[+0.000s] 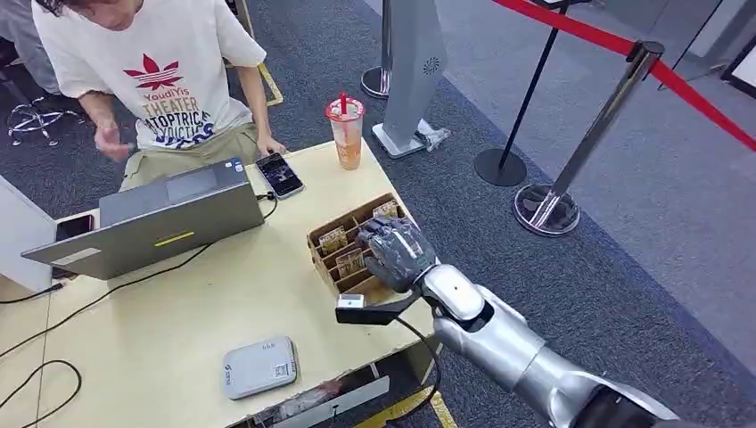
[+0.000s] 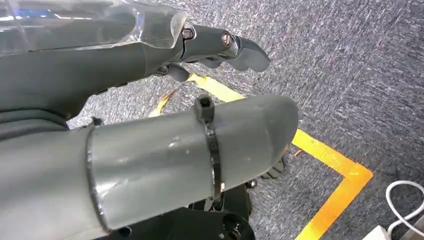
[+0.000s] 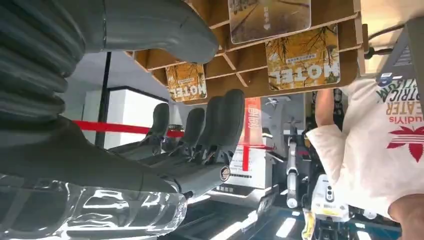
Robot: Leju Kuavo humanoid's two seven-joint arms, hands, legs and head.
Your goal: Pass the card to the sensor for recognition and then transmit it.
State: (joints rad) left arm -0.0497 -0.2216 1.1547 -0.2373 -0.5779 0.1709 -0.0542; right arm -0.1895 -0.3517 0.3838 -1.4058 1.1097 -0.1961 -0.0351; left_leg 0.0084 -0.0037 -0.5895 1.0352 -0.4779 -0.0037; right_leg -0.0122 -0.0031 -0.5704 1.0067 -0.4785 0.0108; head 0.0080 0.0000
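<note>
Head view shows the right hand point(image 1: 395, 252) over the card box point(image 1: 332, 259), fingers point(image 3: 220, 125) spread, empty: picking a card point(image 3: 302, 57) comes next. Left hand point(image 2: 220, 47) hangs, fingers released.

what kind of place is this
Probably an indoor demo or test hall: grey carpet with a red-belt queue barrier, a standing kiosk, and a desk holding a laptop and card reader.

Even, bright indoor light fills the head view; the pale worktop point(image 1: 178, 330) shows only soft, faint shadows under the laptop point(image 1: 152, 223). Detail is slightly soft throughout. In the left wrist view, glare streaks the clear cover at upper left, and the near grey thumb point(image 2: 190, 155) looks smooth and bulged. The right wrist view has blown-out highlights along the bottom.
</note>
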